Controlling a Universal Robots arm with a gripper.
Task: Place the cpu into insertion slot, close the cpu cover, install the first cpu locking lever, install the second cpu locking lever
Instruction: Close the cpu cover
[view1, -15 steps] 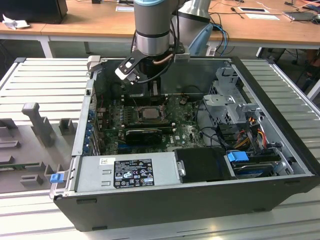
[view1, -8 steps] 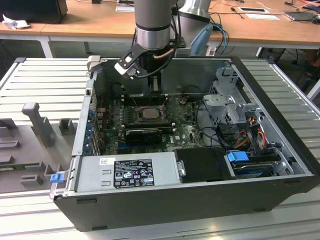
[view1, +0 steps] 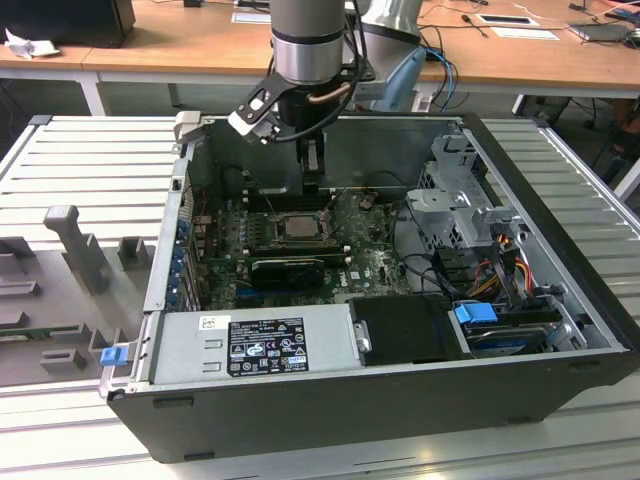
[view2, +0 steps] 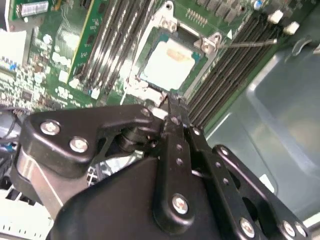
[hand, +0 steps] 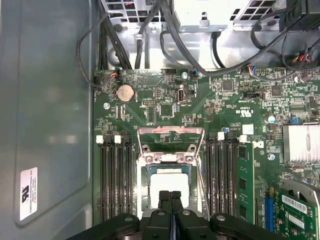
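1. I see the cpu (hand: 170, 183) lying flat in the insertion slot (hand: 143, 175), its pale metal top uncovered.
2. The cpu cover (hand: 170, 130) stands swung open at the slot's far edge, its window showing board behind it.
3. My end effector (hand: 170, 196) hangs just above the cpu's edge, fingers (hand: 164, 199) clenched together with nothing between them.
4. Dark memory slots (hand: 116, 180) flank the socket on both sides.
5. In the exterior view the arm reaches down into the open computer case (view1: 400, 400), which rests on the ribbed metal worktop (view1: 90, 170).
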